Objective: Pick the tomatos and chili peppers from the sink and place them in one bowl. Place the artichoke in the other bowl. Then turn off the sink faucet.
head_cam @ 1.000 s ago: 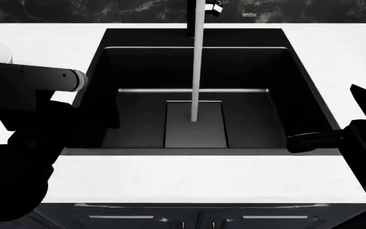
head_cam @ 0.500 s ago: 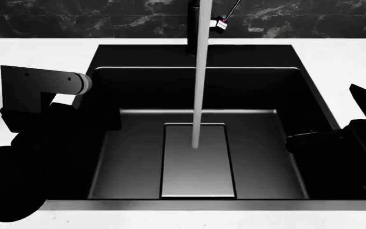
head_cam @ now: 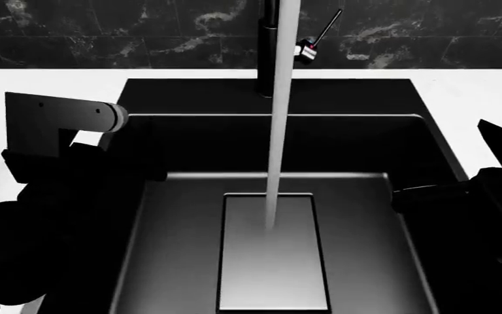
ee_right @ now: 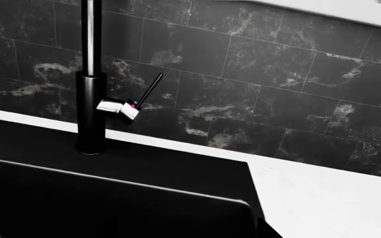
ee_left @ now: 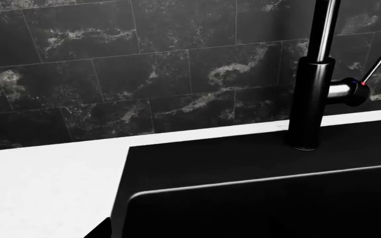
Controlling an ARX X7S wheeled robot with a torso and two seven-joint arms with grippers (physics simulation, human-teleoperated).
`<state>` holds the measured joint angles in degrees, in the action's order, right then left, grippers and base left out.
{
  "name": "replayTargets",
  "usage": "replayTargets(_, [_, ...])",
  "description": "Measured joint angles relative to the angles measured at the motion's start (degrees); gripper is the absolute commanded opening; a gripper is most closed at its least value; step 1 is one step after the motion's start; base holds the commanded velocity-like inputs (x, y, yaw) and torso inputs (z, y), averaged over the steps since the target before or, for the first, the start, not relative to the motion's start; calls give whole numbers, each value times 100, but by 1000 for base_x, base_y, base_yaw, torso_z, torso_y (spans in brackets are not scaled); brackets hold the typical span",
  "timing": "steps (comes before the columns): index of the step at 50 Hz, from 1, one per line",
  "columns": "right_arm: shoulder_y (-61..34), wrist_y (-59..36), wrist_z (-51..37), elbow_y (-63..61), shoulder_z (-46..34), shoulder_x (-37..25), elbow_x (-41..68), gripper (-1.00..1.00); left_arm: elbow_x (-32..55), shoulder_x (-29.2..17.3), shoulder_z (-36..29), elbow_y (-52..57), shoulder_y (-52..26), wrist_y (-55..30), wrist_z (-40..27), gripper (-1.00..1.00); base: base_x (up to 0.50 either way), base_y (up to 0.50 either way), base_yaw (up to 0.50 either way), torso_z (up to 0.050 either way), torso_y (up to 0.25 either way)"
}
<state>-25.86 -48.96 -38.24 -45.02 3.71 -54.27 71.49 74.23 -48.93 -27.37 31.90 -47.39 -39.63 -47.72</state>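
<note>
Both claws are hard to read: the left claw point(head_cam: 133, 167) is a black mass at the sink's left wall, below a boxy dark arm link with a pale grey cylindrical joint, and the right claw point(head_cam: 408, 196) is a dark blunt tip at the sink's right wall. Both wrist views show only black fingertips at the bottom edge, so I cannot tell how far either one is parted, and nothing is visibly held by either.

Behind both claws runs the wall point(ee_left: 111, 74), large rectangular black tiles with cloudy pale veining and thin grout lines, slightly glossy. In front of it lies the desk point(head_cam: 50, 82), smooth flat matte white, wrapping the basin to the outside of each claw.

Between the two claws sits the sink point(head_cam: 181, 248), a big rectangular matte black basin with straight walls, a broad flat black back ledge and a recessed rectangular floor panel with a soft grey sheen. No fruit or vegetable shows in it.

Beyond the claws, on the back ledge, stands the sink faucet point(head_cam: 268, 59), a tall round glossy black column with a narrower tube rising from it. A short metallic stub juts from its side, carrying a small red and blue mark and a thin straight lever handle point(ee_right: 152, 88) that tilts upward.

A pale, straight water stream point(head_cam: 277, 150) falls from above onto the floor panel, midway between the claws.
</note>
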Motion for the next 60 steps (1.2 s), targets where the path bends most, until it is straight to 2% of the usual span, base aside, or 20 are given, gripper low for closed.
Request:
replayTargets(9, [-2,36,-7,37,-4,42,14,100,-17,5,-22,6,29,9,35,100,0,0,0,0,0])
replayTargets(20, [-503,-99,-118,107,-413,310,-92,100,-21,37,-29,-34,57,34,29,100,0,0,0,0,0])
replayTargets(45, [-865,-284,-653,353,-566,502,167,100,-20,62,-16,-95,6,43,20,100,0,0,0,0,0])
replayTargets(53, [-1456,-462,-457,748,-910,568,-92,100,-261,263,-75,-486,-218,96,230,100,0,0,0,0,0])
replayTargets(60, [-2109,-458,80,1476,-1351,725,-582,100,-589,576,-225,-1050,-595,120,550,100,0,0,0,0,0])
